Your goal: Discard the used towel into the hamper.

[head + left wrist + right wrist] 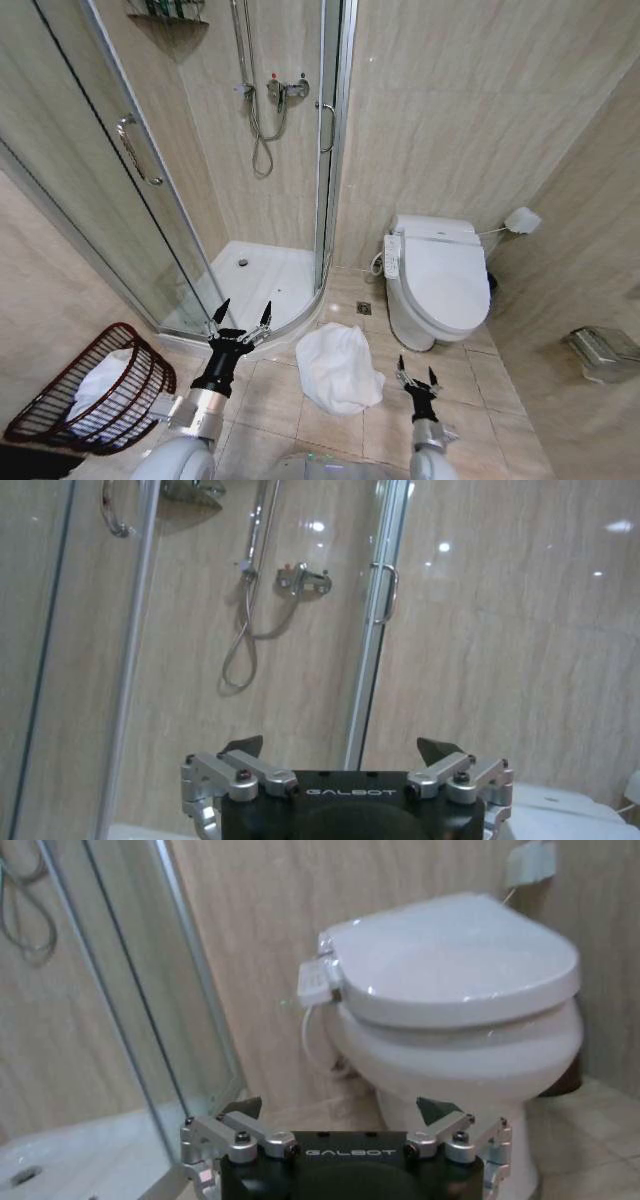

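Both claws are hanging low over the floor — left claw spread wide, right claw open too, both holding nothing. Between them the towel is lying crumpled on the floor tiles — hamper sitting at far left, beside the shower.

1. Beige marble-look tiles cover the walls and the floor.
2. A curved glass shower enclosure fills the corner (hose and mixer tap on its back wall).
3. A white toilet, lid closed, stands beside it.
4. Ceiling light glints on the wall tiles.
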Robot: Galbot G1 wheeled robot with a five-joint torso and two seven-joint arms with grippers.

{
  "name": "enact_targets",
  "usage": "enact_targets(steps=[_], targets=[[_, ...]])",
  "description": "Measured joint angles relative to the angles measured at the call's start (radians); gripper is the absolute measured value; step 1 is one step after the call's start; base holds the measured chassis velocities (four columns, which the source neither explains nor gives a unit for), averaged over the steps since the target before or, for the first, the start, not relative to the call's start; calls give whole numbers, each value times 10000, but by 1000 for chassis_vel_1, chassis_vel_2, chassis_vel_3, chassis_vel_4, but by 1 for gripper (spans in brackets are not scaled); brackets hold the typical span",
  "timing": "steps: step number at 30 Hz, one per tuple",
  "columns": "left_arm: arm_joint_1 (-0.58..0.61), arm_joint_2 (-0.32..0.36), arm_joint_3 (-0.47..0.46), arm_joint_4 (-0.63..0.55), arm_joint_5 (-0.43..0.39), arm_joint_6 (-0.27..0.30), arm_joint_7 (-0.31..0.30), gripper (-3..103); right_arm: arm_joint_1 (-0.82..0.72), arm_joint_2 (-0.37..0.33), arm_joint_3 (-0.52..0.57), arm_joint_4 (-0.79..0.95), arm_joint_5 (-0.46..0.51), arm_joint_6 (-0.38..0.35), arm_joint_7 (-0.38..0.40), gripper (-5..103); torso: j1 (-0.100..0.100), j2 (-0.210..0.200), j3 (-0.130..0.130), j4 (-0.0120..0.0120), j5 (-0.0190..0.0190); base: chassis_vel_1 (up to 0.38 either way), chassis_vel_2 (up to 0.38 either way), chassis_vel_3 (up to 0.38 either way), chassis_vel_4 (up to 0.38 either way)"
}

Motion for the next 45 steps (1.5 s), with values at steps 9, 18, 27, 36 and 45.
enact_targets(steps=[9, 18, 27, 36, 45], targets=[[0, 0, 0, 0, 0, 0, 0, 100, 927, -352, -489, -1579, -185, 47, -187, 100, -162, -393, -231, 1, 0, 0, 0, 0, 0], [0, 0, -1, 0, 0, 0, 0, 100, 2063, -496, -791, -3875, -452, 482, -440, 100, -339, -805, -467, 2, 2, 0, 0, 0, 0], [0, 0, -1, 0, 0, 0, 0, 100, 3072, -675, -865, -5902, -581, 653, -645, 100, -464, -1099, -634, 0, -1, 0, 0, 0, 0], [0, -1, -1, 0, 0, 0, 0, 100, 4278, -487, -437, -8190, -2542, 1539, -951, 100, -627, -1457, -830, 3, 1, 0, 0, 0, 0], [0, 0, -1, 0, 0, 0, 0, 100, 4953, -308, -211, -9363, -4050, 1646, -755, 100, -778, -1819, -1041, 1, 1, 0, 0, 0, 0]])
